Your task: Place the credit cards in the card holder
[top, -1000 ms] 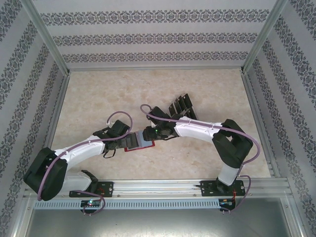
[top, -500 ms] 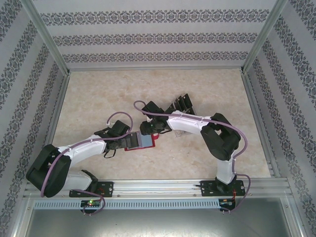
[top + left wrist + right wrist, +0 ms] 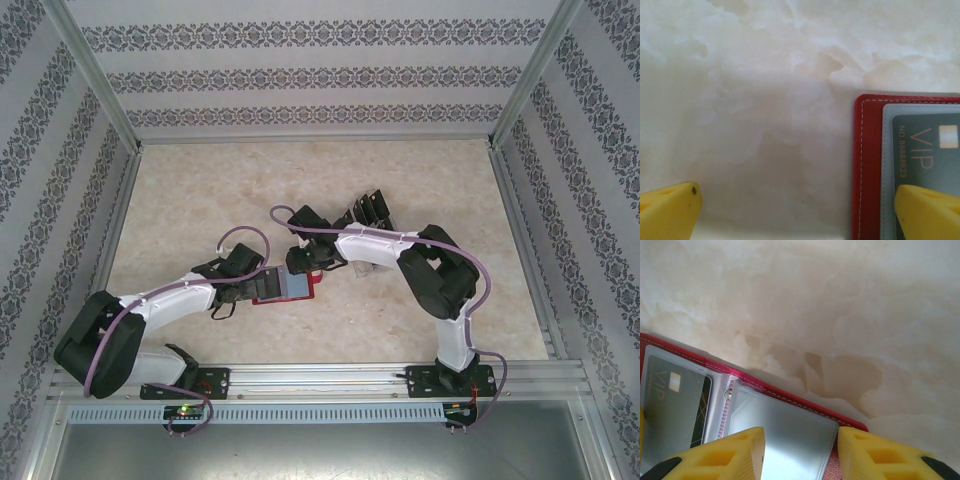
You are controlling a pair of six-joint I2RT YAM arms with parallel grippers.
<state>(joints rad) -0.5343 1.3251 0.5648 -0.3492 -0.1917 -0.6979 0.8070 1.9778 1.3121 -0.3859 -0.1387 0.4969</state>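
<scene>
1. From above: the card holder [image 3: 285,287] lies opened flat mid-worktop [image 3: 200,190], long axis left to right, between both arms.
2. Left wrist: left jaws stand wide open, one finger [image 3: 927,212] over a pocketed credit card [image 3: 932,155].
3. Right wrist: right jaws straddle the grey pocket [image 3: 785,435]; gripping or not, I cannot tell.

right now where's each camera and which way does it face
top external: high behind the table's near edge, facing down; both arms show.
left wrist: faces down past the left gripper onto the card holder.
right wrist: faces down past the right gripper onto it too.
shared: both wrist views see the VIP card.
</scene>
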